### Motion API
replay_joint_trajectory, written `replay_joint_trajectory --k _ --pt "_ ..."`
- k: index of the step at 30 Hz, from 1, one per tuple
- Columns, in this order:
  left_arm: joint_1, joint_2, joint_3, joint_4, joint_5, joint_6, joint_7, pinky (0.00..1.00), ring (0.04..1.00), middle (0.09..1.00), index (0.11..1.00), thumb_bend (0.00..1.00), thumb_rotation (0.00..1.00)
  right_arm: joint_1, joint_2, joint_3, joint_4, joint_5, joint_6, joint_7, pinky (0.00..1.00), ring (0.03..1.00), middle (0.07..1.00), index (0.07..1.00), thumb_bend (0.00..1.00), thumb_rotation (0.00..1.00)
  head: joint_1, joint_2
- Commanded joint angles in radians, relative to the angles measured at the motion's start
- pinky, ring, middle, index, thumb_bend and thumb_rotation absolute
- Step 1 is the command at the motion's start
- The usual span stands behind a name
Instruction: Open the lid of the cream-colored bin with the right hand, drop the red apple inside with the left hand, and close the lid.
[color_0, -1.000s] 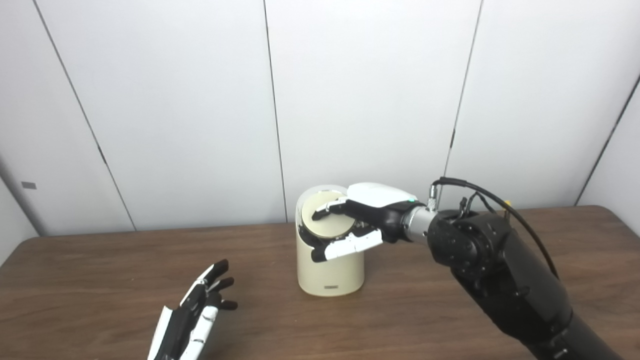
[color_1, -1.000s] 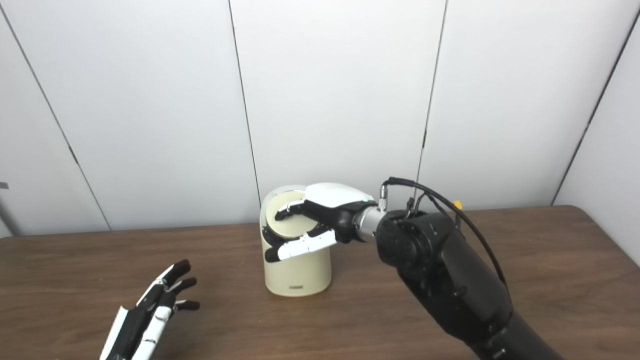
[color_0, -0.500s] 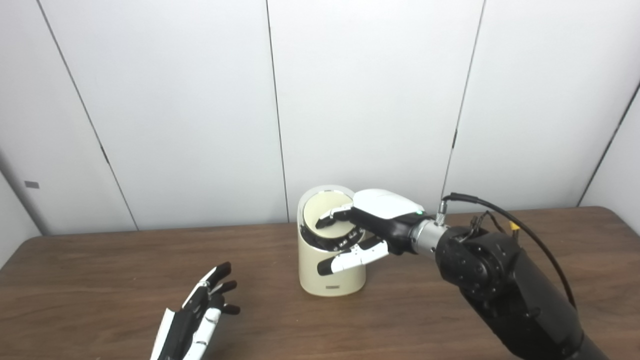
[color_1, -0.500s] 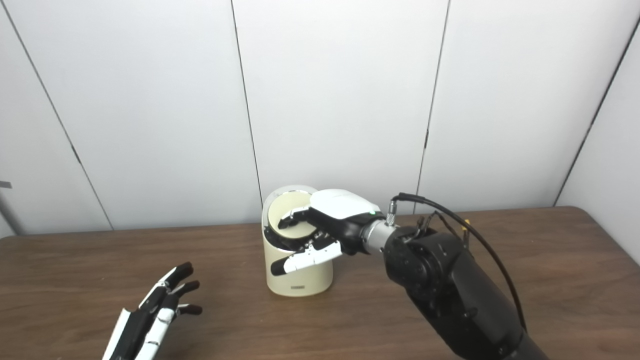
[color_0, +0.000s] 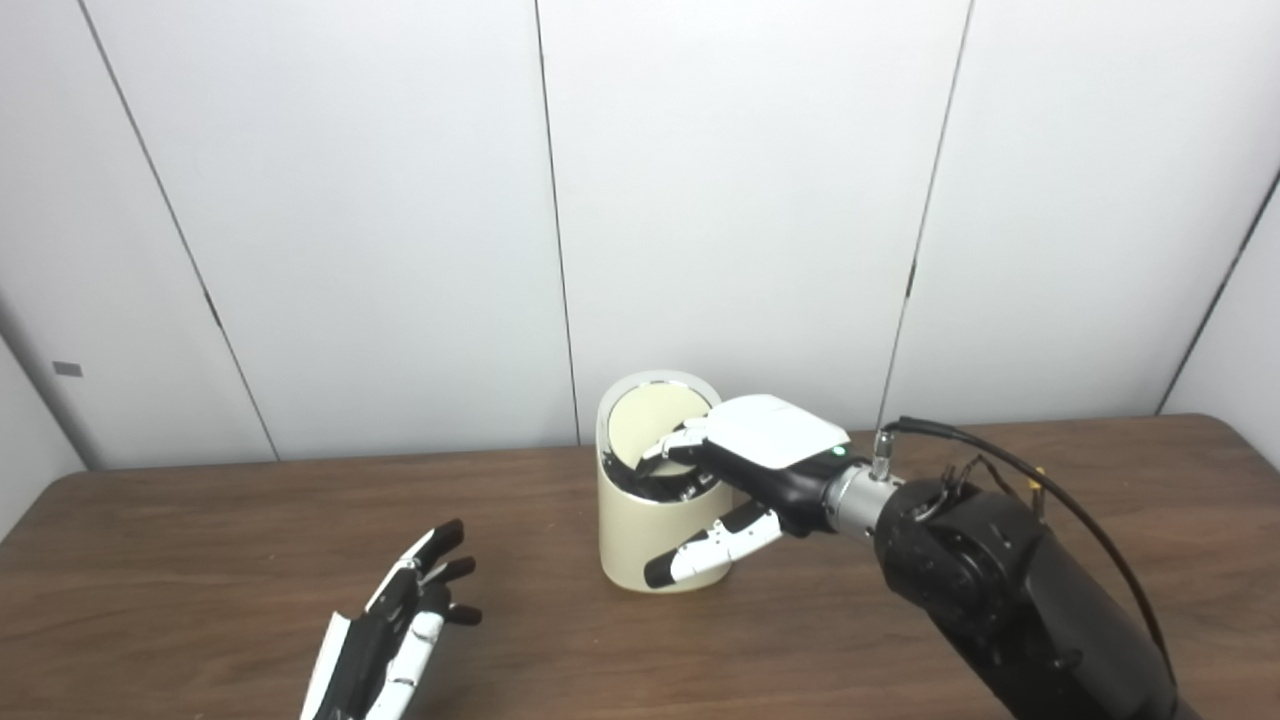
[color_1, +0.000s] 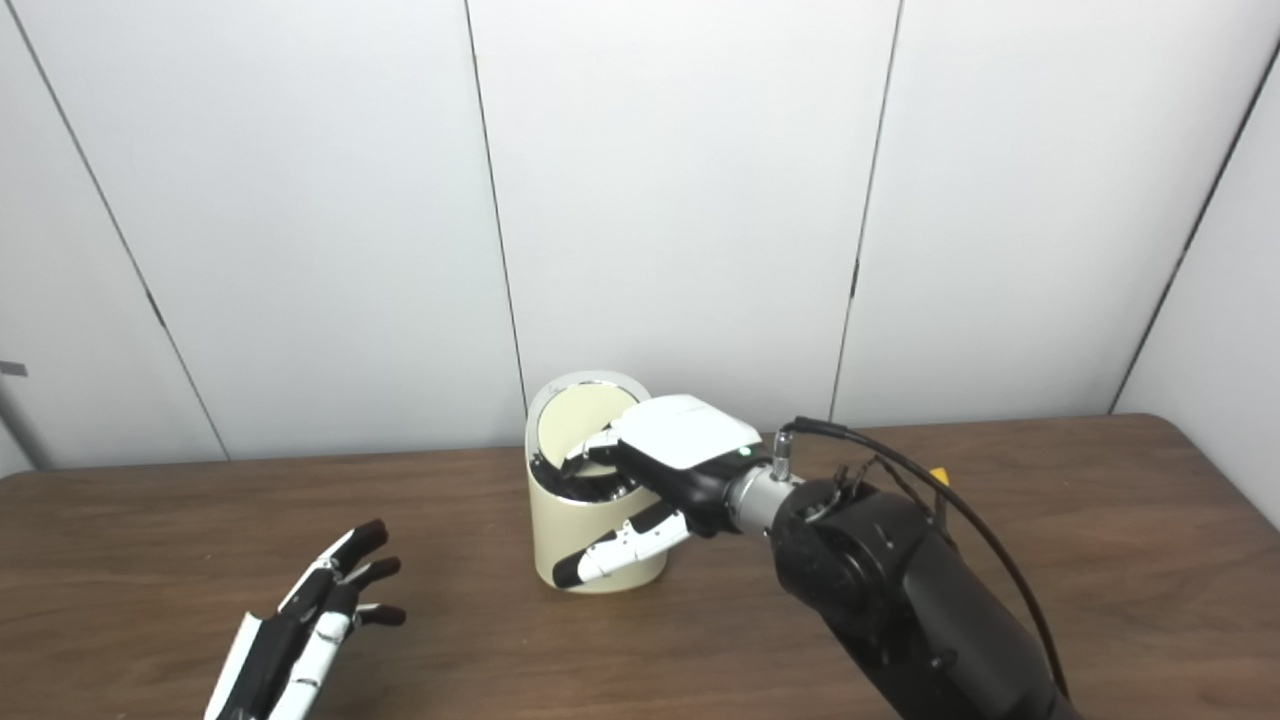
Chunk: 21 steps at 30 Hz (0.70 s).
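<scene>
The cream-colored bin (color_0: 622, 535) stands upright at the middle of the brown table. Its round lid (color_0: 650, 422) is tilted up toward the back, with a dark gap showing below it. My right hand (color_0: 745, 465) reaches in from the right. Its fingers (color_0: 678, 448) lie over the bin's rim at the lid's lower edge, and its thumb (color_0: 705, 550) stretches along the bin's front wall. It grips nothing. My left hand (color_0: 395, 630) is open and empty, low at the front left, well apart from the bin. No red apple is in view.
The wooden table (color_0: 200, 540) runs across the whole view, with its far edge close to white wall panels (color_0: 400, 200). My black right forearm (color_0: 1010, 590) crosses the table's right front.
My right hand has dropped lower, and its thumb has slid down the bin's front wall. The dark gap under the lid has widened. My left hand has stayed put.
</scene>
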Motion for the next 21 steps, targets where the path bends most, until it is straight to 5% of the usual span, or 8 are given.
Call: replay_joint_trajectory --k 1,21 --pt "-0.015 -0.002 0.001 -0.043 0.011 -0.008 0.011 0.63 0.835 0.912 0.902 0.55 0.81 0.012 -0.014 0.011 0.009 -0.011 -0.013 0.02 0.94 0.903 0.856 0.81 0.76 0.85 0.0 0.003" --pt "-0.01 0.013 -0.002 -0.054 0.003 0.001 -0.009 0.63 0.834 0.907 0.899 0.56 0.8 0.048 0.001 -0.044 -0.001 0.046 -0.025 -0.013 0.93 0.893 0.849 0.815 0.72 0.83 -0.005 0.013"
